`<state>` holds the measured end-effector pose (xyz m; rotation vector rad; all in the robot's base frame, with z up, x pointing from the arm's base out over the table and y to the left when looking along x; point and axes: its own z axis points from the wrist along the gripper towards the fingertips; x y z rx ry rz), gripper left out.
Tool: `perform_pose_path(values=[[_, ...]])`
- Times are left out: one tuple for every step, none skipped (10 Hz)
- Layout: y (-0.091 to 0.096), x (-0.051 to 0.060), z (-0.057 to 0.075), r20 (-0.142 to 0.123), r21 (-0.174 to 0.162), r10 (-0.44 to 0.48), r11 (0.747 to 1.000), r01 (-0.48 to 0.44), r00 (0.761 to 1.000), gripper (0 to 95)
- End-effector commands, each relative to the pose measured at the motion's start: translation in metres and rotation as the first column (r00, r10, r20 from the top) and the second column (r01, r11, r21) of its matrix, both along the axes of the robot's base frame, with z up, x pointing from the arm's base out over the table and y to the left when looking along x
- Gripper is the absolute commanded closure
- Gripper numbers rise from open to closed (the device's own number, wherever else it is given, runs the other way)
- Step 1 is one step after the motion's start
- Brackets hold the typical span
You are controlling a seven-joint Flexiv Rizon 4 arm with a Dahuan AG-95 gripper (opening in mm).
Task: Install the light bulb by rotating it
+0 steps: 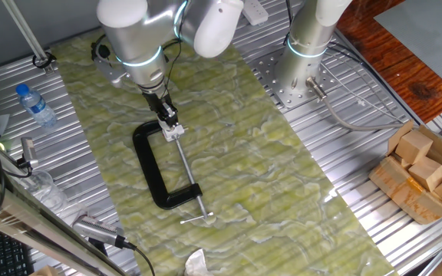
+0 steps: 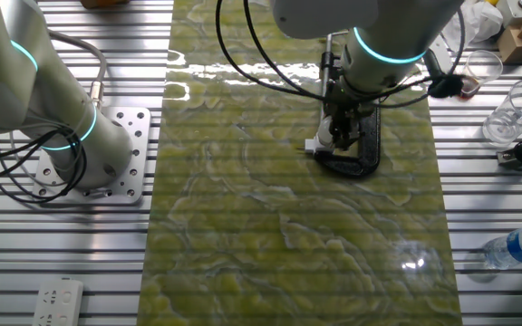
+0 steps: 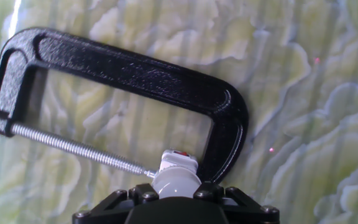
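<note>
Since the hand (image 3: pixel 178 198) is clenched on the light bulb (image 3: pixel 176 177) at the bottom centre of the hand view — right where the steel screw (image 3: pixel 79 148) meets the black C-clamp (image 3: pixel 129 71) — the turn should probably stay on the bulb's own axis. The clamp frame crowds one side; the green mat (image 1: pixel 282 153) lies open toward frame right.

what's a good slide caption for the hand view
Claw holding the light bulb against the tip of the black C-clamp screw, over green patterned mat.
</note>
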<state>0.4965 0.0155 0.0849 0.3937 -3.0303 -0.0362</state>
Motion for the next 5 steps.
perform_pose_path(values=[[0.0045, -0.0013, -0.0008, 0.003, -0.047, 0.024, 0.999, -0.024, 1.0, 95.0], [0.004, -0.001, -0.0007, 0.005, -0.049, 0.023, 0.999, -0.023, 1.0, 95.0], [0.0037, -0.0009, -0.0006, 0.005, -0.049, 0.022, 0.999, -0.022, 1.0, 95.0], [0.0035, -0.0008, -0.0006, 0.007, -0.045, 0.021, 0.999, -0.02, 1.0, 95.0], [0.0035, -0.0008, -0.0006, 0.009, -0.039, 0.017, 0.999, -0.016, 1.0, 95.0]])
